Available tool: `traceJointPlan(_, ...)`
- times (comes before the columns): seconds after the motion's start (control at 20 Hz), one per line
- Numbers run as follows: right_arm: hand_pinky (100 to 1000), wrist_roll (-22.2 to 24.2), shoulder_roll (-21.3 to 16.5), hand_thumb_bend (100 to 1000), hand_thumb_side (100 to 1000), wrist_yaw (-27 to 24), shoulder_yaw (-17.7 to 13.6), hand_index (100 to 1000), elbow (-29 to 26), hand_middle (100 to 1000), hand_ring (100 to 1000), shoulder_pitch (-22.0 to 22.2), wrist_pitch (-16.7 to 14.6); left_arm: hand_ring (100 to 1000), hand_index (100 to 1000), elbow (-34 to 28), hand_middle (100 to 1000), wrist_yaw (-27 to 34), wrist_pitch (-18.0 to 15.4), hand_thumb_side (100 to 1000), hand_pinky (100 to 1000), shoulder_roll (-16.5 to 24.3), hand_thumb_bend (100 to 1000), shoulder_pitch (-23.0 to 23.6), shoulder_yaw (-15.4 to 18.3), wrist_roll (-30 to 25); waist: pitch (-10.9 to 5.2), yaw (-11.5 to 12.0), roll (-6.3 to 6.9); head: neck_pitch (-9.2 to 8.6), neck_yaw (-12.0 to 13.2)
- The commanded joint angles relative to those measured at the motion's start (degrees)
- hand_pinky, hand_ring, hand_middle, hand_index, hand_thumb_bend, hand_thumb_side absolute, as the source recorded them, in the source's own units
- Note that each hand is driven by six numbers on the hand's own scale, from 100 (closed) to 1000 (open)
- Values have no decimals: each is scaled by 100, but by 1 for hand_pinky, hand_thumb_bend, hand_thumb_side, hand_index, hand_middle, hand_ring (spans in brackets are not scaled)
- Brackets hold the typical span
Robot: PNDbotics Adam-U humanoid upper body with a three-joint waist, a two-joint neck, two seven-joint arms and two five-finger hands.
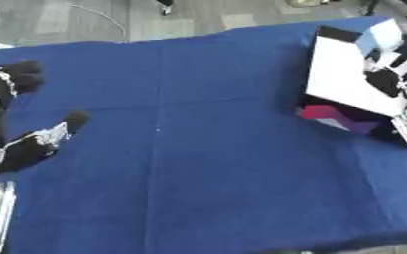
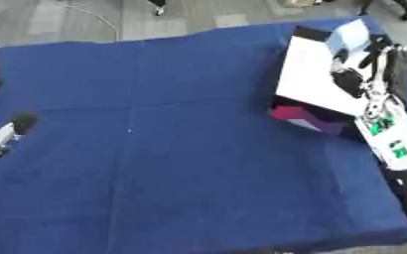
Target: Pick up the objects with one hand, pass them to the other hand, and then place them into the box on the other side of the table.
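A box stands at the table's right side with its white top lying flat. The box's front side has a pink and purple print (image 1: 328, 117). My right hand (image 2: 353, 82) hovers over the white top at the box's right edge, with its fingers (image 2: 389, 57) straight, pointing away and holding a light blue block. At the table's left edge my left hand (image 1: 29, 146) hovers with its fingers spread and empty. One dark fingertip (image 1: 75, 120) points toward the middle.
A blue cloth (image 1: 198, 163) covers the whole table, with the grey floor beyond its far edge. My white right forearm (image 2: 389, 134) runs along the table's right edge beside the box.
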Motion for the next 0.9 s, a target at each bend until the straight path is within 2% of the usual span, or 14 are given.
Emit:
traceJointPlan(0.05, 392, 66, -174, 100, 104, -156, 38, 602, 375, 421, 877, -27, -25, 691, 805, -147, 693, -63, 20, 524, 740, 109, 778, -42, 61, -5, 42, 11, 55, -15, -22)
traceJointPlan(0.1, 399, 118, -167, 100, 220, -183, 50, 650, 463, 441, 881, -18, -4, 692, 806, -151, 693, -75, 22, 524, 741, 106, 779, -41, 63, -7, 43, 16, 52, -15, -28)
traceJointPlan(0.15, 418, 172, -163, 100, 215, -197, 58, 727, 530, 479, 894, -11, 17, 692, 806, -156, 693, -84, 22, 525, 741, 105, 779, -38, 64, -8, 44, 20, 51, -15, -32)
traceJointPlan(0.2, 434, 226, -161, 100, 301, -191, 64, 774, 577, 513, 905, -5, 40, 692, 806, -160, 693, -93, 22, 525, 741, 105, 780, -35, 64, -10, 45, 23, 50, -15, -32)
traceJointPlan(0.25, 450, 273, -163, 100, 480, -162, 65, 833, 601, 567, 920, -2, 58, 692, 806, -164, 693, -97, 22, 525, 741, 105, 779, -33, 64, -11, 46, 25, 49, -15, -32)
traceJointPlan(0.4, 480, 328, -175, 100, 701, 94, 41, 944, 574, 658, 945, 0, 96, 692, 807, -171, 693, -112, 22, 526, 741, 103, 779, -34, 66, -11, 48, 27, 45, -15, -31)
traceJointPlan(0.45, 484, 324, -178, 100, 736, 220, 23, 968, 538, 683, 950, -4, 121, 692, 807, -170, 693, -115, 23, 527, 741, 101, 779, -33, 65, -12, 49, 28, 44, -15, -29)
traceJointPlan(0.55, 489, 274, -185, 100, 748, 494, -27, 1000, 419, 715, 950, -14, 174, 692, 807, -165, 693, -115, 22, 527, 741, 96, 779, -32, 65, -10, 49, 27, 41, -15, -24)
traceJointPlan(0.7, 502, 210, -198, 100, 770, 978, -113, 1000, 158, 732, 947, -27, 282, 692, 807, -154, 693, -118, 23, 527, 741, 95, 780, -26, 67, -10, 49, 25, 39, -15, -20)
traceJointPlan(0.9, 572, 600, -227, 100, 775, 1627, -175, 1000, -261, 780, 964, -30, 407, 692, 808, -146, 693, -117, 18, 528, 741, 90, 780, -24, 69, -9, 42, 25, 31, -15, -18)
